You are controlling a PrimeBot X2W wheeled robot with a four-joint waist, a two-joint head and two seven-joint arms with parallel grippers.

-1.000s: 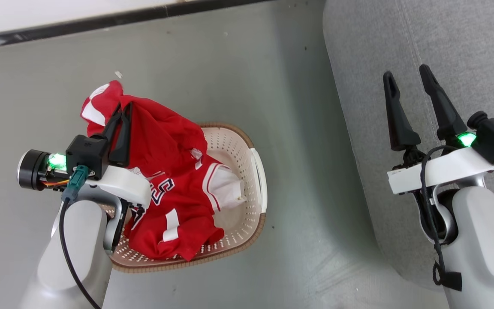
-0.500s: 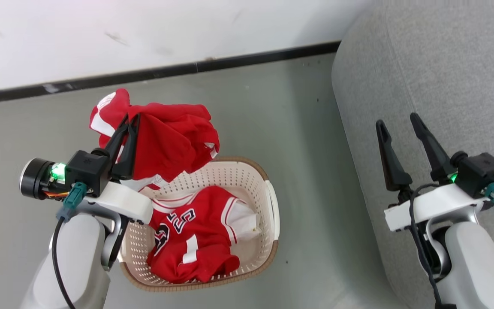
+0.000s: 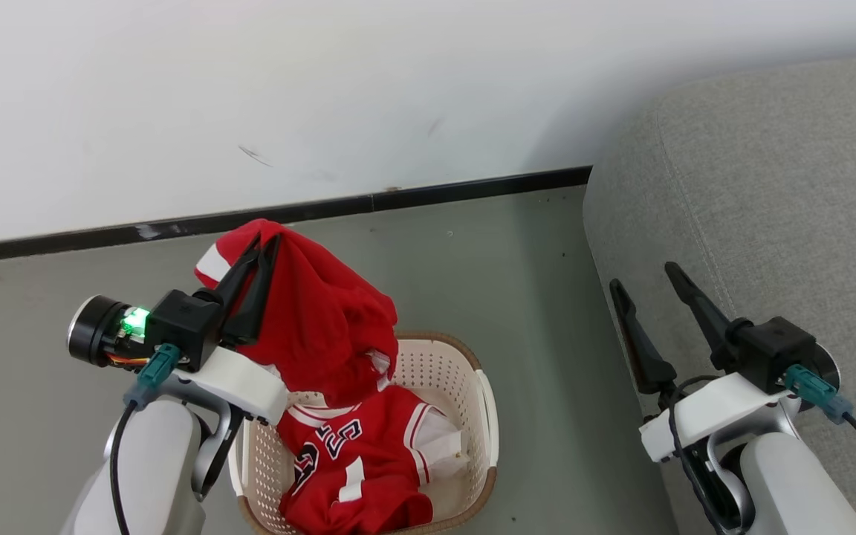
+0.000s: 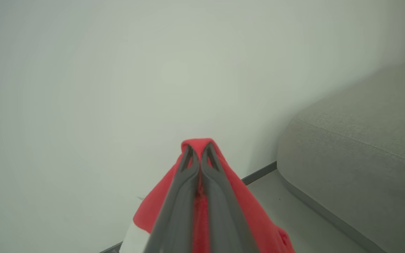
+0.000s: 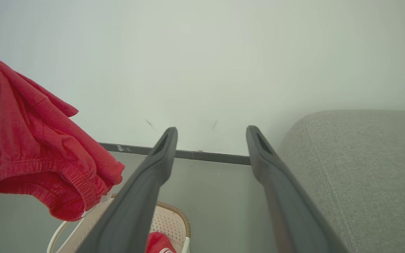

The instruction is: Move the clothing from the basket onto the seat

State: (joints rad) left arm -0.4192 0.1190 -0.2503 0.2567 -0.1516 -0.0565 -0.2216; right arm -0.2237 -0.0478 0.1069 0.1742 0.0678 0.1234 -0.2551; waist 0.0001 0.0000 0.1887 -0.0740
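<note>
My left gripper (image 3: 263,241) is shut on a plain red garment (image 3: 324,327) that hangs above the basket (image 3: 484,401), its lower folds reaching down to the basket's back rim. The wrist view shows the same gripper (image 4: 199,149) pinching that red cloth (image 4: 258,218) at its top fold. A red jersey (image 3: 357,464) with black-and-white numerals lies inside the cream basket. My right gripper (image 3: 643,275) stands open and empty over the left edge of the grey seat (image 3: 770,193), right of the basket. From the right wrist, its gripper (image 5: 211,131) points at the wall, with the hanging garment (image 5: 37,147) at left.
A white wall (image 3: 324,96) with a black skirting strip (image 3: 398,200) runs behind the basket. Grey floor (image 3: 539,312) separates the basket from the seat (image 5: 364,168). The basket's rim (image 5: 178,218) shows low in the right wrist view.
My left gripper has lifted the plain red garment higher out of the basket, leaving the jersey inside. The head camera has tilted up, bringing the wall into view. The right gripper stays open.
</note>
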